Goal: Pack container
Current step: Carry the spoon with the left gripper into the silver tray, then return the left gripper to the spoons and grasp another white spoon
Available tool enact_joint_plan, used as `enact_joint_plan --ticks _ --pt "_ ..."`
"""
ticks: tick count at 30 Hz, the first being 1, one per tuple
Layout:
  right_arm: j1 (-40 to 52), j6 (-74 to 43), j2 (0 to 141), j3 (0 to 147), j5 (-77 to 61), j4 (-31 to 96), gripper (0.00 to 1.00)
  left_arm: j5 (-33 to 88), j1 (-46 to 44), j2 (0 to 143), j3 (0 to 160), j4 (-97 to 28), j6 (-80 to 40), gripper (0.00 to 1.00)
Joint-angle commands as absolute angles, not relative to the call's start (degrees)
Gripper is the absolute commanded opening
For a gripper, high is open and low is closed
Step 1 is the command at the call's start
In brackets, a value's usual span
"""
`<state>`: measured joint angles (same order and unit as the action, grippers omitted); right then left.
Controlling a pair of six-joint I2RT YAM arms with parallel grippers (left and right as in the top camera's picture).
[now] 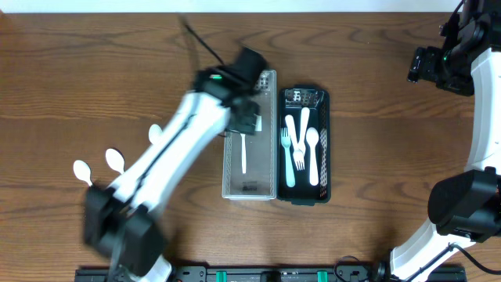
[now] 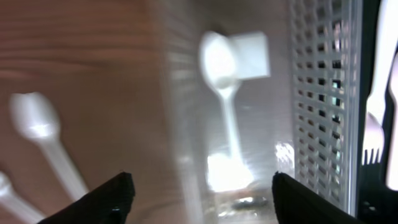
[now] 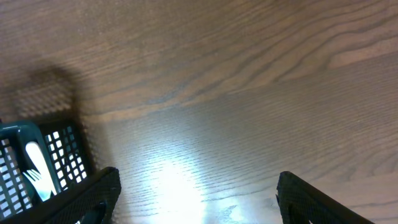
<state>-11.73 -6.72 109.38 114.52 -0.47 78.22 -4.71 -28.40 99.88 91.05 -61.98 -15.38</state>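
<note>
Your left gripper [image 2: 202, 182] sits closest to the lens in its wrist view, with both dark fingers [image 2: 109, 199] spread wide and nothing between them. At 12 o'clock from that gap a white spoon [image 2: 227, 106] lies flat on the floor of the clear container [image 2: 323, 93]. Its bowl is at the far end and its handle points back toward you, apart from both fingers. The view is blurred, so you cannot read finer detail.

From overhead, the container stands lengthwise near the middle of the table [image 1: 391, 157], and the left gripper hangs over its 12 o'clock end. At 3 o'clock the dark basket [image 1: 324, 141] sits just beside the container's perforated wall and hems that edge. White forks and spoons [image 1: 301, 145] lie in the basket. The container's 9 o'clock wall faces open wood, with the loose spoons [image 1: 115, 160] lying farther out at 8 to 9 o'clock. The left arm [image 1: 168, 168] crosses that side diagonally.

Your right gripper [image 3: 198, 179] is well apart at 2 o'clock from the container. Its fingers are parted over bare wood and hold nothing. A corner of the basket shows at its 8 o'clock.
</note>
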Motion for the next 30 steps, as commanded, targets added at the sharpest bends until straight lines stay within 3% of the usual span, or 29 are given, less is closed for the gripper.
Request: enact_joint_plan --ticks 1,5,11,19,30 --pt "-11.99 -5.89 109.65 114.21 -0.67 78.24 0.84 -10.33 -20.73 92.20 93.19 -64.45 -15.11 0.77" --pt "-11.99 -5.89 109.65 114.21 -0.67 78.24 0.84 -6.63 -8.43 90.59 91.85 -65.71 -15.29 0.83" --pt "-11.99 -5.91 109.65 114.21 -0.69 78.26 0.84 0.45 3.20 93.54 82.85 -59.72 -15.22 0.83" --pt "-11.99 -5.91 109.65 114.21 -0.73 78.26 0.83 1.15 4.40 101.43 72.75 -51.57 -14.63 0.83" --pt "-11.99 -5.89 109.65 114.21 -0.71 78.46 0.83 1.58 4.43 111.22 71.68 -49.76 -12.27 0.83"
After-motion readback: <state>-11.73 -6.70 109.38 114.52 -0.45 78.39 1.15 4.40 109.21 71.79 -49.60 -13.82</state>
